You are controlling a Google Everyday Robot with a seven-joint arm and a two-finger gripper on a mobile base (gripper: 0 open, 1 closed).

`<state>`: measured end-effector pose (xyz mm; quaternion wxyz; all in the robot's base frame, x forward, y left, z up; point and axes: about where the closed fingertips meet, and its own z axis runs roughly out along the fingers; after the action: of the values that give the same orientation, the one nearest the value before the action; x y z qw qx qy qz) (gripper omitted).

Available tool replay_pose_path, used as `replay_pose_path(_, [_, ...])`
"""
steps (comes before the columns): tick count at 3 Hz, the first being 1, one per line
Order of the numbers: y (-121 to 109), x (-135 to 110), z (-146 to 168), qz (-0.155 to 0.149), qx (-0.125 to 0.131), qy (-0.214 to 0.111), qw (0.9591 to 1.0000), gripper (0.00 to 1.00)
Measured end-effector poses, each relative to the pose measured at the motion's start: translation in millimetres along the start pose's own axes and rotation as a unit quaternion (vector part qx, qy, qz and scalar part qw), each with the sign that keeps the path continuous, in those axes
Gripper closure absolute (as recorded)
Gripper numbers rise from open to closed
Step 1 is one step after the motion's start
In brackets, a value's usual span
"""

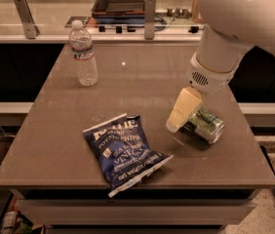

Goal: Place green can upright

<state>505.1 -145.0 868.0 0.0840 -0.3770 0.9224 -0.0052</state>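
**Gripper just above the can, can on its side**

My gripper (pixel 181 118) is low over the right part of the table (pixel 142 77), its pale tip a little above the tabletop. The can (pixel 206 126) lies on its side just below it, on the side toward the right of the view, not touching the pale pad. The can's green wall faces up, and it rests flat on the table, not upright. Whether I am grasping the can or have let it go, I cannot tell: my own arm and the can hide the far side of the gripper.

Away from the gripper, toward the left of the view and a little nearer the front edge, a blue chip bag (pixel 125 152) lies flat, apart from the can. Well beyond it, near the far left corner, a bottle (pixel 84 52) stands upright.
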Motion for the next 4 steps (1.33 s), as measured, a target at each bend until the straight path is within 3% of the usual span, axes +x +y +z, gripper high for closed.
replay_pose_path(1, [-1,4,10,-0.005,-0.001,0.004,1.0,0.0])
replay_pose_path(2, [0,9,18,-0.009,0.002,0.002,1.0,0.18])
replay_pose_path(4, [0,13,28,-0.021,0.007,0.006,0.9998,0.65])
